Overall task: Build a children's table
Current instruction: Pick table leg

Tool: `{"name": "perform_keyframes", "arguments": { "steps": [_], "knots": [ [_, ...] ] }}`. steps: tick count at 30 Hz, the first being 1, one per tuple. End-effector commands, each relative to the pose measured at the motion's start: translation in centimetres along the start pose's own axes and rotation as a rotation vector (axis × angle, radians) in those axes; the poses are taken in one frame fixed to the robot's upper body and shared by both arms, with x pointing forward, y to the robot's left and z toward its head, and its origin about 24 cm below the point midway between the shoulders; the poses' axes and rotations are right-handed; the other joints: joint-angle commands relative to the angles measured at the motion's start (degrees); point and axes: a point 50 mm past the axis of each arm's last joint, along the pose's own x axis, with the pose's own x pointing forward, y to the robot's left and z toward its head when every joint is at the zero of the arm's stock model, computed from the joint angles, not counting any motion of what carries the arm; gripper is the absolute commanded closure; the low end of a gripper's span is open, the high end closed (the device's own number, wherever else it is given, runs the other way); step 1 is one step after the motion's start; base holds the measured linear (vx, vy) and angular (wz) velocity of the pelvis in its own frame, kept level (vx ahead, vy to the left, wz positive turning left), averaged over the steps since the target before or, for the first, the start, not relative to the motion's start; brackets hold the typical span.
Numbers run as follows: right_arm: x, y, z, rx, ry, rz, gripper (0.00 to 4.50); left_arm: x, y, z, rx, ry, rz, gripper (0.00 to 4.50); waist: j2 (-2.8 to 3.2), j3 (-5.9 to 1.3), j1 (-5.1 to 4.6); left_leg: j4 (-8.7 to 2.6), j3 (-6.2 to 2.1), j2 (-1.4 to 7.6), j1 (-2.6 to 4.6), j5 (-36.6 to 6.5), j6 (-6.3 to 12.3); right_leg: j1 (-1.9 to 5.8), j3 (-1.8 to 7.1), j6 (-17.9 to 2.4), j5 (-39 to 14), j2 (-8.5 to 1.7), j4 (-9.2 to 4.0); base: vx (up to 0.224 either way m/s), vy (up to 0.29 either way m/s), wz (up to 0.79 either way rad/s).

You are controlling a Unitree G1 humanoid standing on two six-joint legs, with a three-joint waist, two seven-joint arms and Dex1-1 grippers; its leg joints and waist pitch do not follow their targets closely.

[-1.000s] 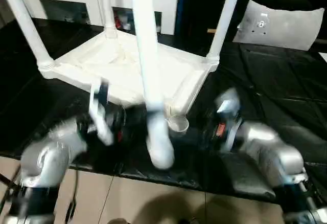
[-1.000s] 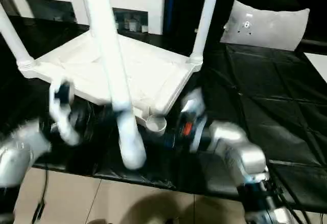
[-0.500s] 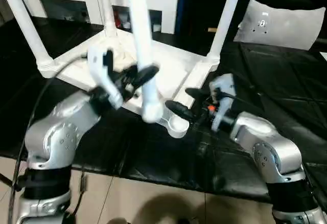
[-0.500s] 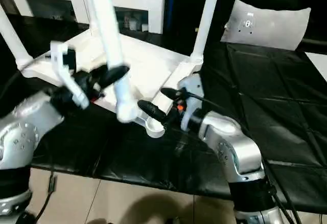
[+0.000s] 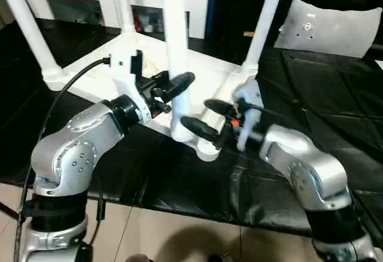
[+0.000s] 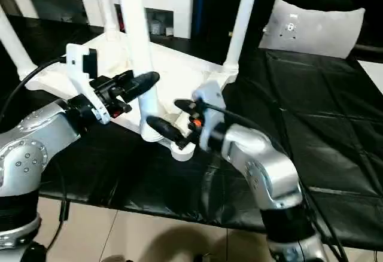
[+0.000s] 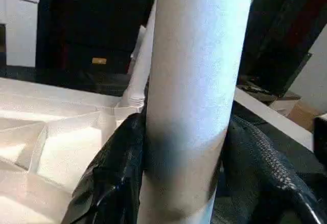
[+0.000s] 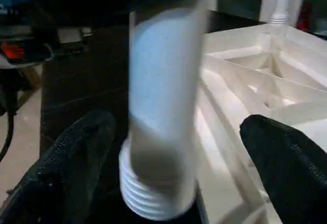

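The white plastic table top (image 5: 209, 79) lies ribbed underside up on the black mat (image 5: 335, 94), three tapered round legs (image 5: 263, 23) upright in its corner sockets. The left gripper (image 7: 179, 147) clamps the fourth leg (image 5: 177, 52), upright, threaded end just above the near corner socket (image 5: 206, 149). The right gripper (image 8: 179, 157) stands wide open around its base.

The left gripper (image 6: 140, 88) pinches a white leg (image 6: 136, 46) that stands up tall. Right next to it, the right gripper (image 6: 170, 118) has its two black fingers spread wide around the leg's bottom end. Behind both lies the table top (image 6: 179, 82), upside down, on a black cloth (image 6: 323, 130).
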Motion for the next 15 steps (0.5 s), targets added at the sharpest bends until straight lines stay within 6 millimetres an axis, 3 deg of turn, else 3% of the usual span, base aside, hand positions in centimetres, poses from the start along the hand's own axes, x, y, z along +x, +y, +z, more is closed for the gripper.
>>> {"name": "perform_keyframes", "arguments": {
  "steps": [1, 8, 13, 15],
  "knots": [
    [0.2, -0.3, -0.2, -0.018, 0.032, -0.012, 0.05, 0.3, -0.7, 0.5, 0.044, 0.004, -0.027, 2.55, 0.34, -4.34, 0.27, -3.70, 0.72, 0.32, -0.58, -5.6, 0.44, 3.73, 2.78, -4.1, -18.4, -3.54, -3.84, 0.000, 0.000, 0.00],
    [1.8, -0.3, -0.3, -0.005, 0.074, -0.020, 0.05, 0.8, -1.6, 0.3, 0.119, 0.043, -0.050, 2.55, 0.25, -4.41, 0.31, -3.68, 0.74, 0.34, -0.57, -5.2, -0.05, 3.84, 2.90, -5.3, -16.6, -3.62, -3.44, 0.000, 0.000, 0.00],
    [2.7, -0.3, 0.1, 0.051, 0.061, -0.022, 0.55, 1.0, -2.0, 0.1, 0.167, 0.065, -0.062, 2.55, 0.30, -4.42, 0.24, -3.70, 0.73, 0.42, -0.53, -5.3, -0.35, 3.85, 2.96, -5.3, -16.1, -3.67, -3.35, 0.000, 0.000, 0.00],
    [2.9, -0.3, 0.1, 0.068, 0.059, -0.017, 0.55, 1.1, -2.0, 0.1, 0.170, 0.066, -0.063, 2.55, 0.31, -4.47, 0.23, -3.69, 0.69, 0.42, -0.51, -5.0, -0.49, 3.90, 2.98, -5.6, -15.3, -3.64, -3.20, 0.000, 0.000, 0.00]
  ]
}}
